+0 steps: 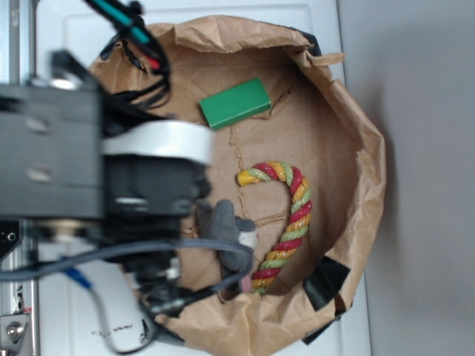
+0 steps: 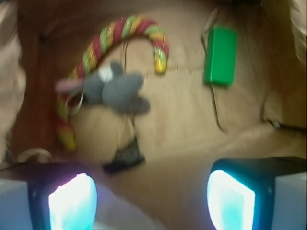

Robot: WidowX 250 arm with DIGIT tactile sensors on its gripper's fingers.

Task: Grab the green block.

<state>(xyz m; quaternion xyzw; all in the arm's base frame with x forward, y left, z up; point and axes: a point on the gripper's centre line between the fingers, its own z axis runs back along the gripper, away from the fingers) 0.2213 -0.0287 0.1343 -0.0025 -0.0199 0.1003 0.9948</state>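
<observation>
Green block (image 2: 220,55) lies flat on paper bag (image 1: 356,111) floor, well apart from gripper (image 2: 152,197); jaws spread wide, empty, prob. readied for approach; rope cane (image 2: 120,33) & grey plush (image 2: 117,89) off to one side.

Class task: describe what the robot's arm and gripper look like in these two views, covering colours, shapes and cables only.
In the exterior view the arm is blocky and black, with a white curved band and grey and black cables looping around it. Red and teal wires run near the top. In the wrist view the gripper has two dark fingers with pale, glowing cyan-white pads.
</observation>
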